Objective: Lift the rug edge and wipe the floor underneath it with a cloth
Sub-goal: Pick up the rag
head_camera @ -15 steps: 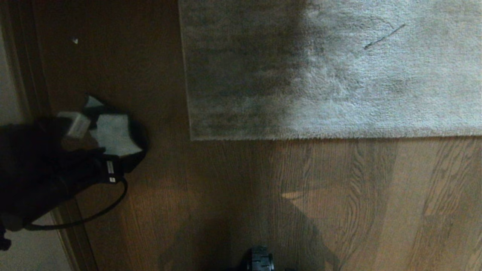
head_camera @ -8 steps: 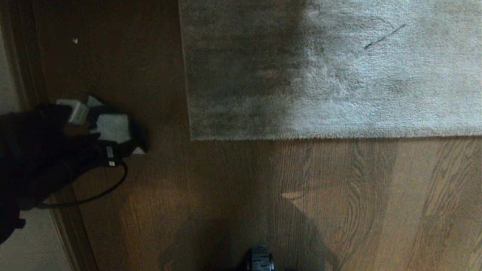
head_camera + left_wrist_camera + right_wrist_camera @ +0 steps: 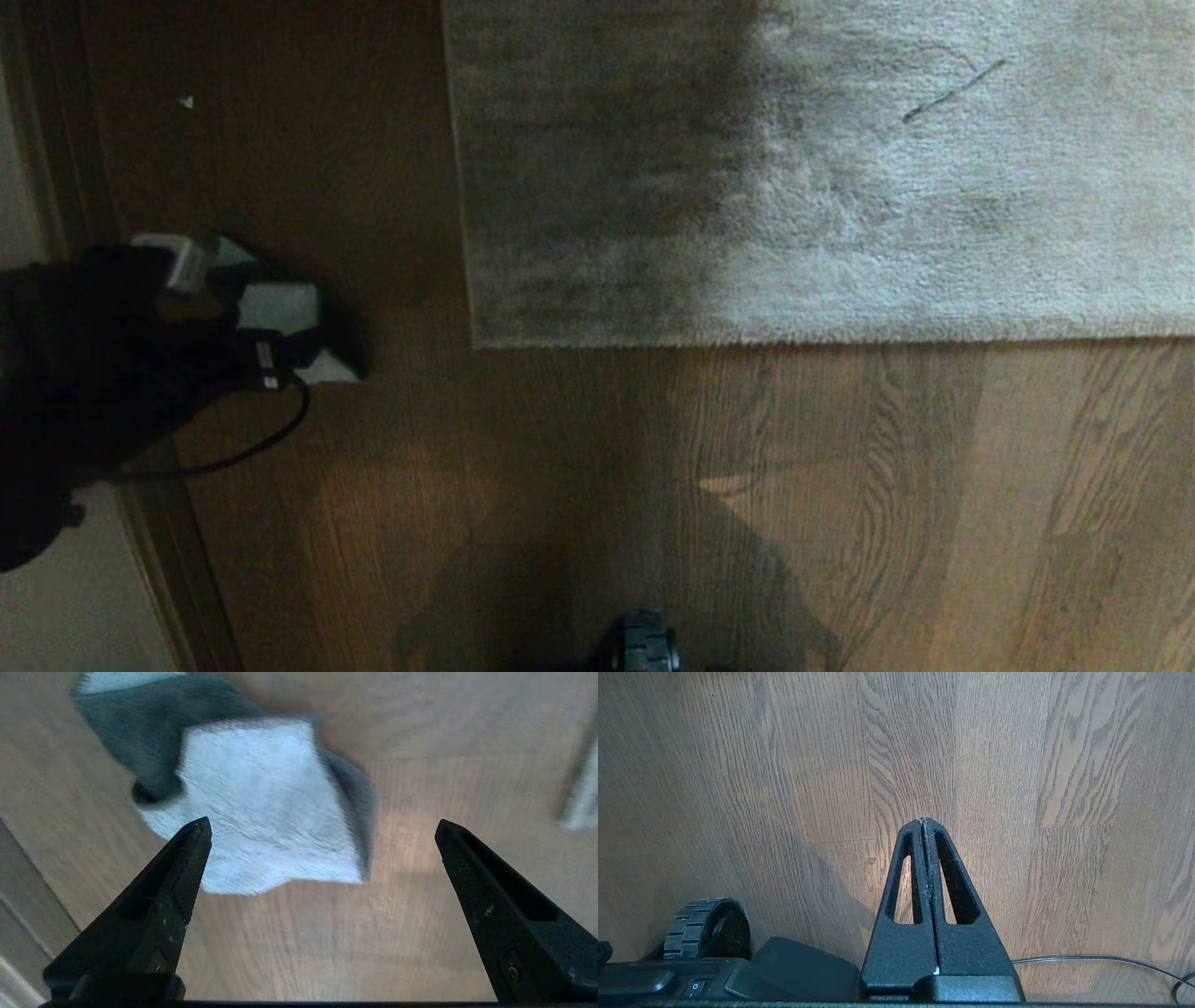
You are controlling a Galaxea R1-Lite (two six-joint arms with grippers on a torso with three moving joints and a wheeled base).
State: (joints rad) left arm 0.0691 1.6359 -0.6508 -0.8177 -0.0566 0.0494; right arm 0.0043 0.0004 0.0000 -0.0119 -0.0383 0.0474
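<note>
dim overall | brighter on right | shadow over rug [image 3: 597, 187] left half | cloth [image 3: 271, 807] blurred in left wrist view

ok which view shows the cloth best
The left wrist view: the cloth lies on the floor ahead of the open left gripper. In the head view, the arm partly hides it. The right wrist view shows none.

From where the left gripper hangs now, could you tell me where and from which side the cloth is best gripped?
Probably from straight above, on the raised pale fold in the middle of the cloth. It lies crumpled on the floor, so the edges lie too flat to pinch. The left gripper is open above it, one finger already over the cloth's near edge.
</note>
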